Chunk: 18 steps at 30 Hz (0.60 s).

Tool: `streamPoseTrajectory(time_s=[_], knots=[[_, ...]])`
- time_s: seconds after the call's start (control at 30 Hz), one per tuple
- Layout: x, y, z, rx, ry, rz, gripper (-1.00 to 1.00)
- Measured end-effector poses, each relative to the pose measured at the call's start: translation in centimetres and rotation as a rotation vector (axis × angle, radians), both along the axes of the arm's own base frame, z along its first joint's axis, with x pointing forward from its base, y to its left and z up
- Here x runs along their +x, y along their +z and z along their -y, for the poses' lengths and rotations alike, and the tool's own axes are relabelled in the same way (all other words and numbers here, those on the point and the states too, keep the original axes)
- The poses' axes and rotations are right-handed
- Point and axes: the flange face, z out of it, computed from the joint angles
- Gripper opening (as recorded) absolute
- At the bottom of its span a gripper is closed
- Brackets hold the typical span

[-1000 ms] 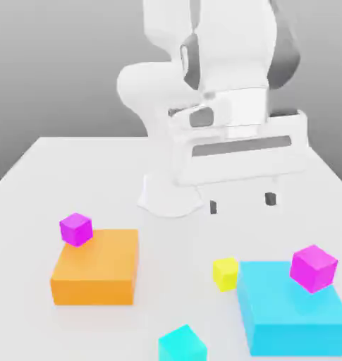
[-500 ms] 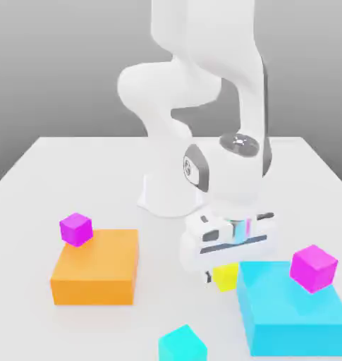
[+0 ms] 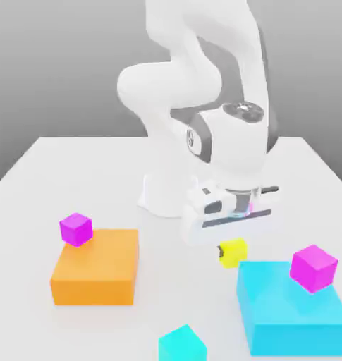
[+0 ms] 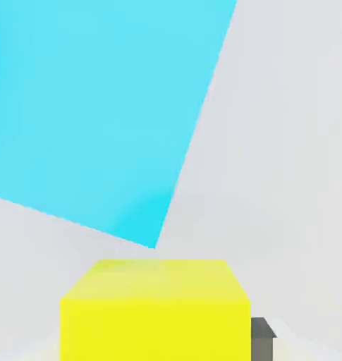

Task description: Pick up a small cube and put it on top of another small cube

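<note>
1. Tabletop: flat, matte, pale grey-white, smooth with no texture.
2. Robot arm: glossy white rounded shells with dark grey joint bands, base planted at the far middle of the tabletop.
3. Cyan block: big flat box, plain matte faces, sharp edges, at the exterior view's right; its top shows as a tilted slab in the hand view.
4. Orange block: big flat box, matte, at the exterior view's left.
5. Gripper: white boxy hand pointing down, jaws clamped on the yellow cube, one dark finger pad pressed on its side.
6. Magenta cube on cyan: small, tilted, sits on the cyan block's top far right corner.
7. Cyan cube: small, on the tabletop at the front.
8. Magenta cube on orange: small, at the orange block's far left corner.
9. Yellow cube: small, solid, held off the tabletop, just beside the cyan block's far left corner.
</note>
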Motion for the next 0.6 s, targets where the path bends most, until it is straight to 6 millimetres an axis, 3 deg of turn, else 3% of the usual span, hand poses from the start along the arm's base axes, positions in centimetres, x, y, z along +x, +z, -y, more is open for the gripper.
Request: streamPoseTrajectory(time_s=[0.17,0.33,0.4,0.47,0.5,0.6], knots=[[4.9,4.4,-2.6,-0.003,0.222,0.008,-1.00],[7.5,10.3,-7.7,-0.004,0.510,0.012,-1.00],[7.9,10.2,-8.8,-0.004,0.568,0.012,-1.00],[8.1,7.9,-9.0,-0.005,0.581,0.012,-1.00],[8.1,6.5,-9.0,-0.005,0.583,0.012,1.00],[8.1,6.5,-9.0,-0.005,0.582,0.012,1.00]])
